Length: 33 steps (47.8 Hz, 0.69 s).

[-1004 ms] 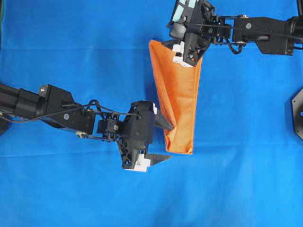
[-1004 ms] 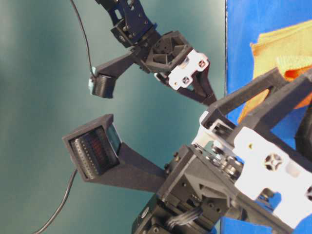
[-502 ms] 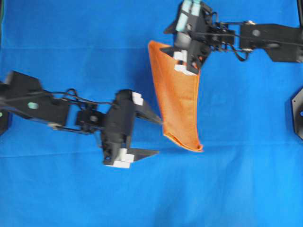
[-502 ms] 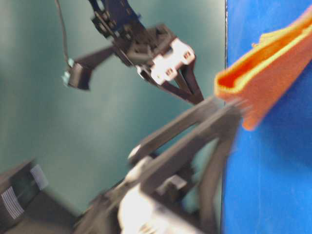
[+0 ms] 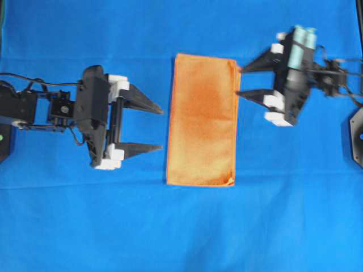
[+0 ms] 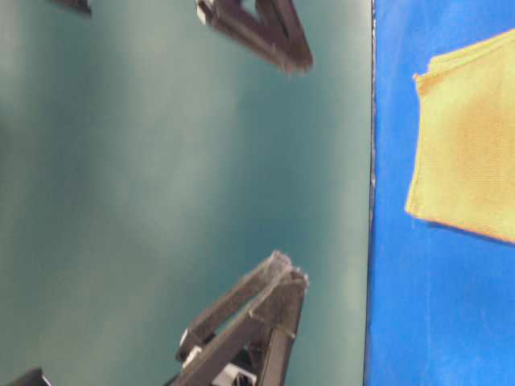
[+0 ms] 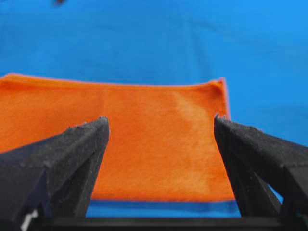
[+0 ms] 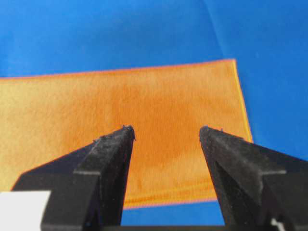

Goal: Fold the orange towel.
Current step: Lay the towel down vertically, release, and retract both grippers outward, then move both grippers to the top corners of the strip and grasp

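Observation:
The orange towel (image 5: 202,120) lies flat on the blue table cover (image 5: 181,226) as a tall, narrow folded rectangle, and it also shows in the table-level view (image 6: 471,141). My left gripper (image 5: 163,130) is open and empty, its tips pointing at the towel's left edge with a small gap between. My right gripper (image 5: 240,81) is open and empty, its tips right at the towel's upper right edge. In the left wrist view the towel (image 7: 159,139) lies ahead of the spread left gripper (image 7: 160,119). The right wrist view shows the towel (image 8: 159,106) beyond the open right gripper (image 8: 166,129).
A black mount (image 5: 357,136) sits at the right edge of the table. A teal wall (image 6: 161,177) fills the left of the table-level view. The blue cover stretches all round the towel.
The towel, hanging tapered between both grippers a second ago, now lies flat as a rectangle. Both grippers have drawn back from it, left one leftward, right one rightward.

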### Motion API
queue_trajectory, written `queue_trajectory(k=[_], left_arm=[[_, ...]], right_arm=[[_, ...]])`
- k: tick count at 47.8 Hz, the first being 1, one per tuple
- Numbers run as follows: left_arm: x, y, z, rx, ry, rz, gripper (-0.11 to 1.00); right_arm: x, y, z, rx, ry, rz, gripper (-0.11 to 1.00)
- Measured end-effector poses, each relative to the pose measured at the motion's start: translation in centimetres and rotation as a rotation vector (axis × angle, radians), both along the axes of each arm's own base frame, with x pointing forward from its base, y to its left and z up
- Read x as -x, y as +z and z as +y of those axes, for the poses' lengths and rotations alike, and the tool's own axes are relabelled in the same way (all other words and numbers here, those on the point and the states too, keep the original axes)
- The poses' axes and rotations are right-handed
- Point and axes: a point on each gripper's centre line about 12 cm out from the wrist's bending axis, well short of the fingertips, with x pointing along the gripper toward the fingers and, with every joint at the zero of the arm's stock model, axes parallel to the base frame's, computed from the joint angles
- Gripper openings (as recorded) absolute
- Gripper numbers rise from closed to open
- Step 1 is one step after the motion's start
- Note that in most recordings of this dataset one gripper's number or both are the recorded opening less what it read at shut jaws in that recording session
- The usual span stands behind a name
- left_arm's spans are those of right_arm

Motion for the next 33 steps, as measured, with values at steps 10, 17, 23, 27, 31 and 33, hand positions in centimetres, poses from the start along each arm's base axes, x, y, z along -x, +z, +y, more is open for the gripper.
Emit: queue_trajectory(k=[10,17,23,27,31,33], left_arm=[[2.1,-0.4,1.5,0.001,0.047,-0.002,0.84],[3.6,-0.6,1.7,-0.001,0.054,-0.012,0.84],[4.5,-0.7,1.7,0.001,0.057,-0.034,0.84],[4.7,-0.6,1.7,0.000,0.056,-0.046,0.84],[4.7,-0.7,1.7,0.000,0.056,-0.048,0.84],[4.7,-0.6,1.7,0.000,0.056,-0.049,0.84]], right_arm=[[3.7,-0.4,1.6,-0.037,0.019,-0.082,0.60],[5.2,-0.8,2.3,-0.048,0.042,-0.140,0.60],[5.6,-0.8,2.5,-0.049,0.056,-0.172,0.60],[5.5,-0.8,2.5,-0.050,0.058,-0.175,0.60],[5.5,-0.7,2.5,-0.050,0.059,-0.178,0.60],[5.5,-0.8,2.5,-0.050,0.058,-0.178,0.60]])
